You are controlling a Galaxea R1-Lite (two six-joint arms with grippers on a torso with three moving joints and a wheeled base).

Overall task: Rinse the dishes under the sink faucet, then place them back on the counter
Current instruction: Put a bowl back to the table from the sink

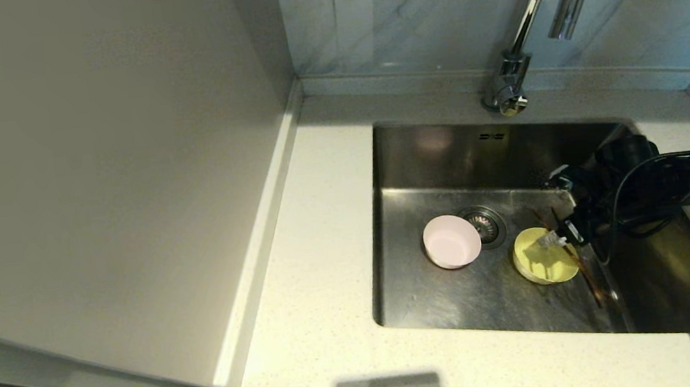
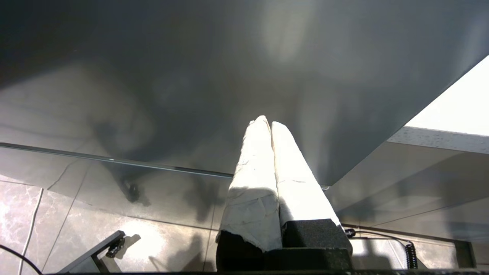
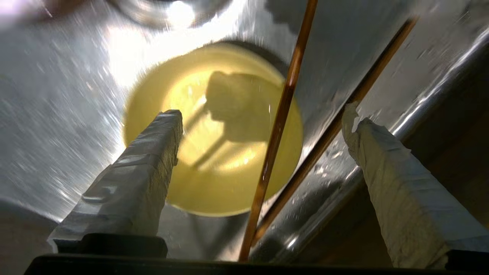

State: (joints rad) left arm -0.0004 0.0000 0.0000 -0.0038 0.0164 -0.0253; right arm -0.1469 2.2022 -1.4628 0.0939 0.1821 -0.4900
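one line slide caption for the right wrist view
Open right gripper over the yellow-green bowl and two chopsticks in the sink.

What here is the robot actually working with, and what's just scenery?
In the job: pink bowl, yellow-green bowl, chopsticks, sink, faucet, counter, right gripper with fingers open.

Just there: wall tile, parked left gripper.

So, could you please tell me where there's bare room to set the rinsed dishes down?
The counter left of the sink is bare, as is the front strip. The basin's right side is crowded: yellow-green bowl, chopsticks and the open right tool. The pink bowl sits by the drain.
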